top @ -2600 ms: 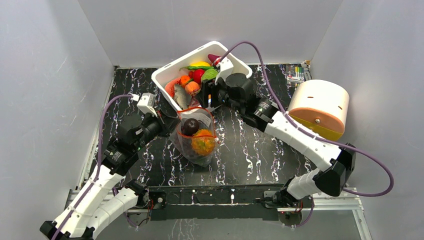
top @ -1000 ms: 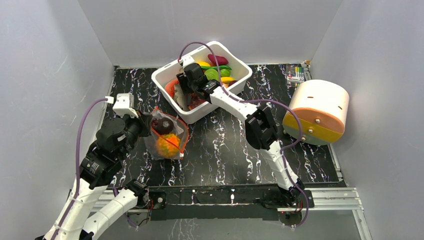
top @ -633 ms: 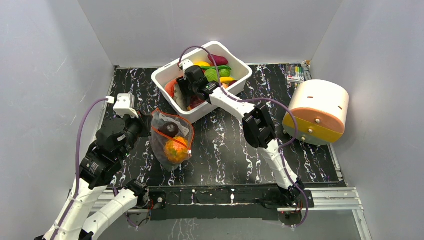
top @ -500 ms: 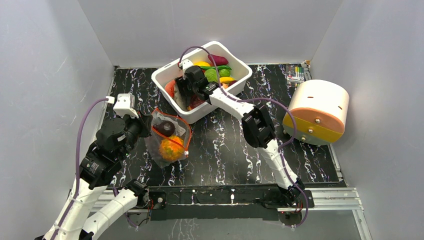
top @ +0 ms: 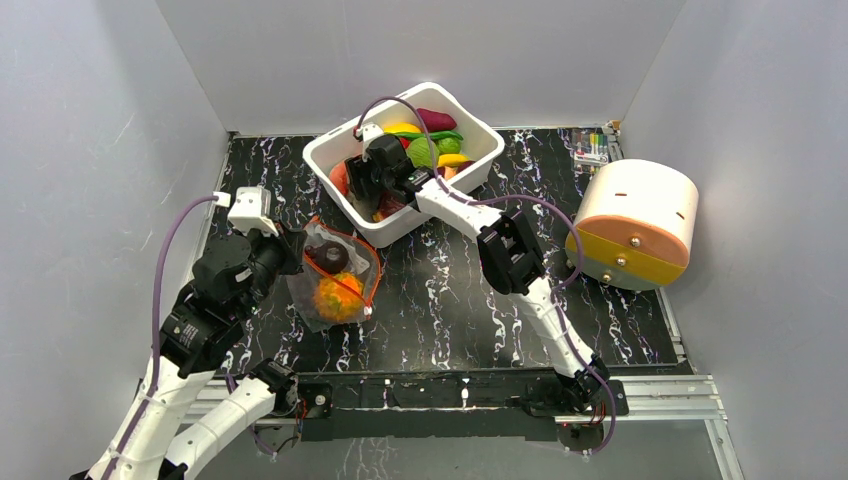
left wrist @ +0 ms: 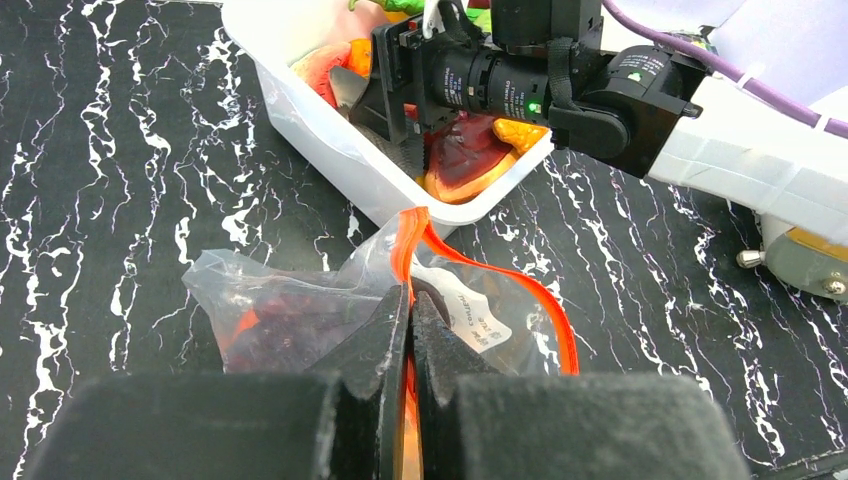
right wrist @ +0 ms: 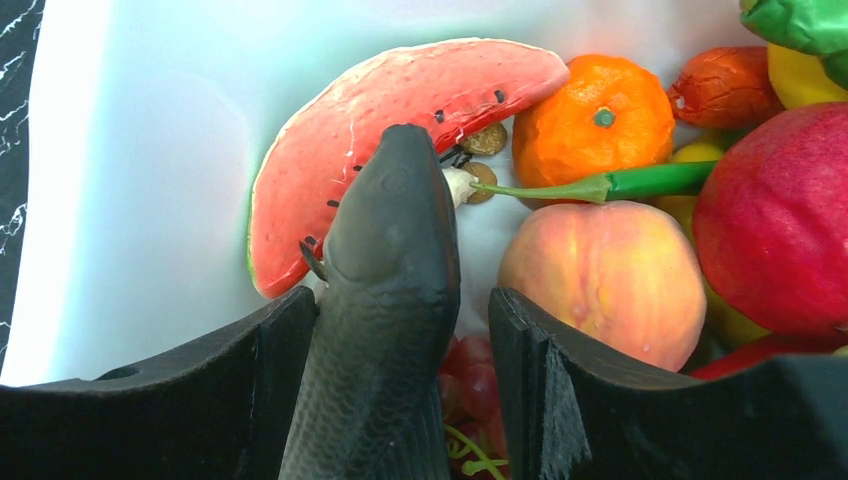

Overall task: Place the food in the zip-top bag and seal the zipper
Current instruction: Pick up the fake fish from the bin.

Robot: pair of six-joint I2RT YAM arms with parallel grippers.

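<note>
The clear zip-top bag (top: 335, 282) hangs from my left gripper above the black table, left of centre. It holds a dark purple fruit (top: 332, 258) and a spiky orange pineapple (top: 338, 294). My left gripper (left wrist: 410, 295) is shut on the red-orange zipper (left wrist: 520, 285) at the near end of the bag's open mouth. My right gripper (right wrist: 400, 300) is open inside the white tub (top: 330, 155). Its jaws straddle a grey toy fish (right wrist: 385, 250): the left jaw touches it, the right stands apart. A watermelon slice (right wrist: 380, 90), an orange (right wrist: 595, 115) and a peach (right wrist: 600, 280) lie beside the fish.
The tub also holds a red apple (right wrist: 775, 220), red grapes (right wrist: 470, 375) and green and yellow pieces. A cream cylinder with a yellow base (top: 635, 220) lies at the right. Small coloured items (top: 592, 150) sit at the back right corner. Grey walls enclose the table.
My right gripper has left the bag's mouth, reached into the tub's left end and settled over the fish. My left gripper has drawn the bag to the left and still holds it.
</note>
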